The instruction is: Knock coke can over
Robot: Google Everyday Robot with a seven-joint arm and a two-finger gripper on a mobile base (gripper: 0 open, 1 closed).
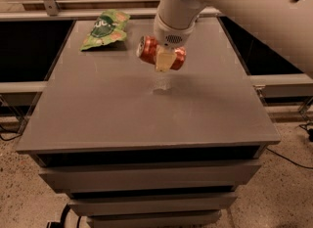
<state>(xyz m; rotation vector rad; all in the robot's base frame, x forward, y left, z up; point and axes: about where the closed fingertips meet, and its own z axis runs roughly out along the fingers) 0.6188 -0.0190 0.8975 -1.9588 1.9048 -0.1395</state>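
The red coke can (146,49) is on its side, its silver top facing left, over the middle of the grey table (98,114) towards the back. My gripper (164,58) comes down from the white arm at the upper right and is shut on the can across its middle. One cream fingertip (163,60) covers the can's centre. The can hangs a little above the tabletop, with a faint shadow on the surface below it.
A green snack bag (104,29) lies flat at the table's back left corner. The table has drawers below its front edge (146,148). A shelf rail runs behind the table, and dark gaps flank it on both sides.
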